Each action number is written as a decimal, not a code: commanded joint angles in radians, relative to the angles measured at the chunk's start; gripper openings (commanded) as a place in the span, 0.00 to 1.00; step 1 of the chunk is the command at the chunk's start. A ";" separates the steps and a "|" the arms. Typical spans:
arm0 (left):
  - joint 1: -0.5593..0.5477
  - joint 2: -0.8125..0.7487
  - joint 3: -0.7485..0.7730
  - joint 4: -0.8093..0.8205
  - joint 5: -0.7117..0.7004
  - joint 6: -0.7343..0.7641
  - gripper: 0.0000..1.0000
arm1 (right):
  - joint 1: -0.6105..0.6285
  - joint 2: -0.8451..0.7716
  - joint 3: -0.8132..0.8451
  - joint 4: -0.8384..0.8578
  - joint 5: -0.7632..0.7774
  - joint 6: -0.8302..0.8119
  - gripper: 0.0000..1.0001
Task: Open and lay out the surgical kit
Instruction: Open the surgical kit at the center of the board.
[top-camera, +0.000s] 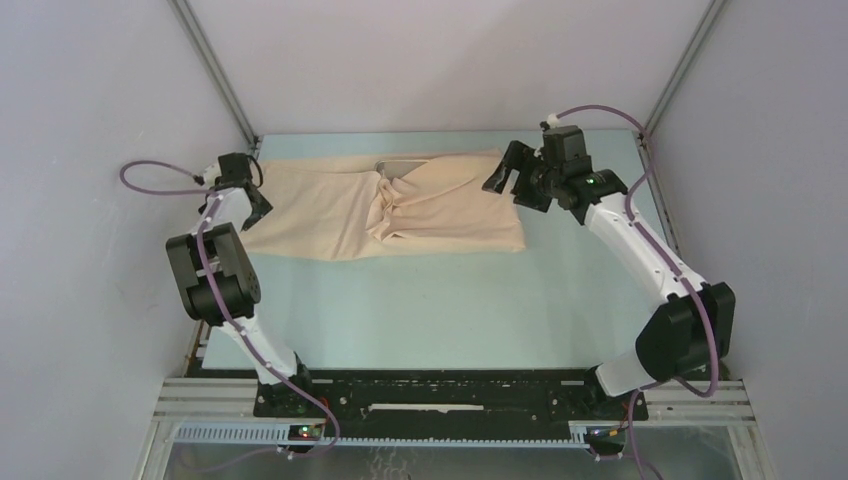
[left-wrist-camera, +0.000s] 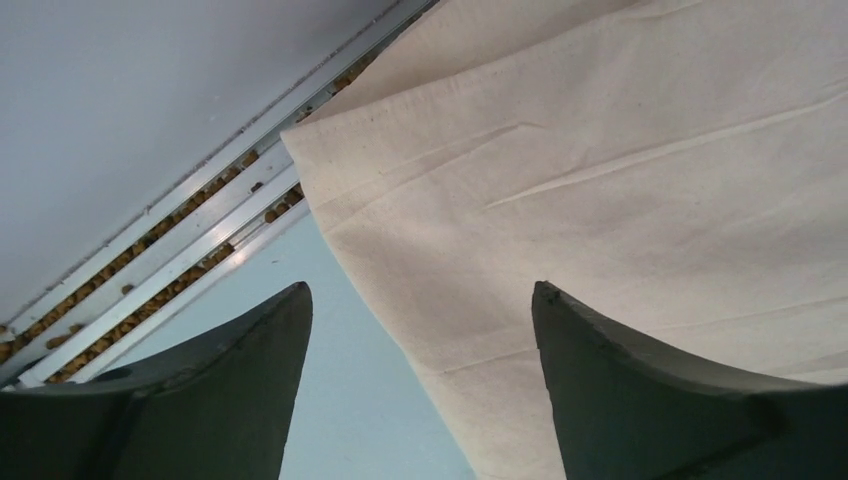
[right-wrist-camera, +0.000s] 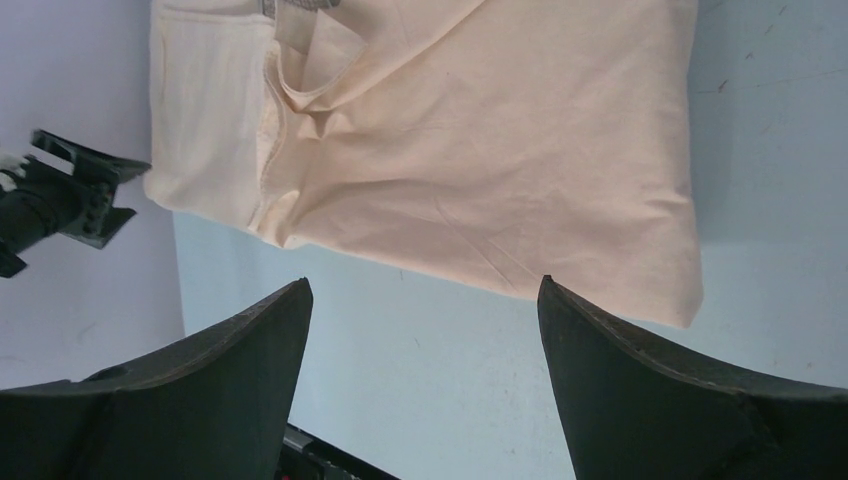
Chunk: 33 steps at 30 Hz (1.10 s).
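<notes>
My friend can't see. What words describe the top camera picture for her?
A beige cloth wrap lies partly unfolded across the far side of a blue table, a sliver of metal showing at its far edge. The left gripper is at the cloth's left end and the right gripper at its right end, both open.

Cloth wrap (top-camera: 380, 210): beige; you see it spread along the far edge of the table (top-camera: 450, 310), creases bunched at its middle.
Steel tray (top-camera: 397, 166): you get only a sliver, at the wrap's far side.
</notes>
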 joint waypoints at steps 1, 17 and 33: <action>-0.014 -0.088 0.075 -0.006 0.008 -0.001 0.91 | 0.052 0.060 0.032 0.034 0.018 -0.062 0.92; -0.272 -0.462 -0.170 -0.022 0.202 -0.105 1.00 | 0.324 0.455 0.473 -0.042 0.161 -0.120 0.92; -0.345 -0.951 -0.484 -0.107 0.283 -0.030 1.00 | 0.492 0.831 0.923 -0.168 0.299 -0.141 0.94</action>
